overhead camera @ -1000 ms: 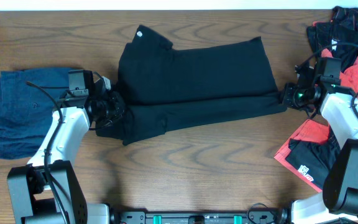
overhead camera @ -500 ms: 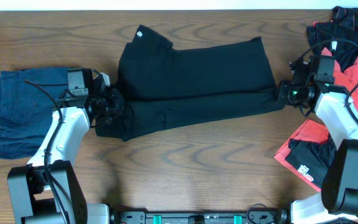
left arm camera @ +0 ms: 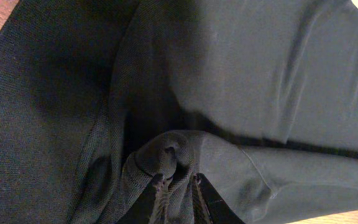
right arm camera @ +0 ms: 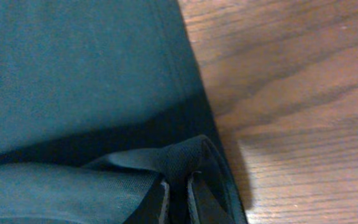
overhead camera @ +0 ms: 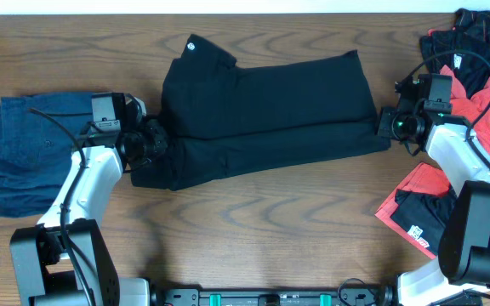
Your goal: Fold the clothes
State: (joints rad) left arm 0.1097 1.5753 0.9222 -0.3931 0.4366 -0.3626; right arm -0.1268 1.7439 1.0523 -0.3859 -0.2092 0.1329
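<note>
Your left pincer is part open at a bunched ridge of the black pants. The wrist view shows the knit fabric puckered up between the two fingers. It is at the pants' left end, low on the near edge.

Your right pincer is closed on the pants. A thin fold of the cloth's corner is caught between its tips at the right end, just where the fabric meets bare wood.

The pants lie stretched across the middle of the table, doubled over lengthwise. The upper layer sits a little askew, so a strip of the lower layer shows along the near side.

A folded blue garment rests at the far left, beside your left arm. The coral-red and black pieces are heaped along the right edge, one showing a white tag.
</note>
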